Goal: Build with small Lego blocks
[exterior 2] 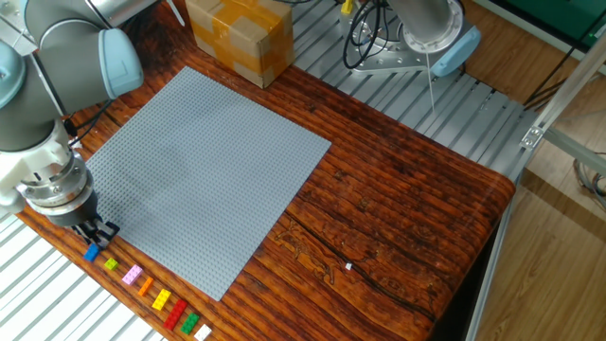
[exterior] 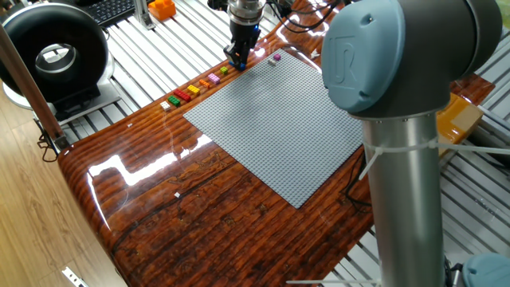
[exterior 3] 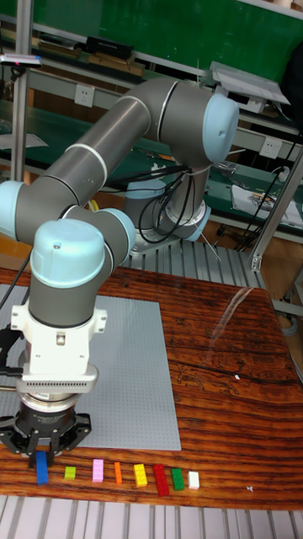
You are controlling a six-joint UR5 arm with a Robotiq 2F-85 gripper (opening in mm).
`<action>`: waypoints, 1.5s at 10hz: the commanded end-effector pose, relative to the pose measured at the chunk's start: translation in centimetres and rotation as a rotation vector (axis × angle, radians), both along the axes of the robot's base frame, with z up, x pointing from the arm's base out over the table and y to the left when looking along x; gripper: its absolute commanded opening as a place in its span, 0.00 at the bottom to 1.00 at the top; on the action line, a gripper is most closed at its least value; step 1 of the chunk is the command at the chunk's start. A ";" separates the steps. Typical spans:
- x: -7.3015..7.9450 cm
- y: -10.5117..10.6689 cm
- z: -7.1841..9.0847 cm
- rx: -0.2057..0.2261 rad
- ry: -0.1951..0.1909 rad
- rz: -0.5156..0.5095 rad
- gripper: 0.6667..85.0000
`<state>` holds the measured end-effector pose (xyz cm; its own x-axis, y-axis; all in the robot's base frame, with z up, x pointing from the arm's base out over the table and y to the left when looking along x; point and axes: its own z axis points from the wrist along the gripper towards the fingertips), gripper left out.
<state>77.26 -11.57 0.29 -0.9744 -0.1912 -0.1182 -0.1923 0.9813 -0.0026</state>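
Blue brick (exterior 3: pixel 42 472) pinched in tool (exterior 3: pixel 44 456), coloured bricks (exterior 3: pixel 139 476) alongside, grey baseplate (exterior 2: pixel 208 170), cardboard box (exterior 2: pixel 241 33) behind

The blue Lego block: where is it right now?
In the tall fixed view, the blue block is at the row's left end, beside the green block, directly under the gripper.

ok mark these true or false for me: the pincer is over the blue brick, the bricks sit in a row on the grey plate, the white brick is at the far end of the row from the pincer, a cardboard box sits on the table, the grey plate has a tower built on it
1. The pincer is over the blue brick: true.
2. The row of bricks sits on the grey plate: false; it lies on the wooden table beside the plate's edge.
3. The white brick ends the row farthest from the pincer: true.
4. A cardboard box sits on the table: true.
5. A tower stands on the grey plate: false; no tower is visible.
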 end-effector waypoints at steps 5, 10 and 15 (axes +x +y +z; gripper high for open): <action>0.5 -0.4 0.1 -0.007 -0.013 -0.029 0.23; 0.7 -1.6 0.4 -0.044 -0.023 -0.072 0.00; 0.1 -4.0 1.7 -0.062 -0.013 -0.115 0.00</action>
<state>77.68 -14.49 1.27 -0.9853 -0.1175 -0.1237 -0.1087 0.9912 -0.0759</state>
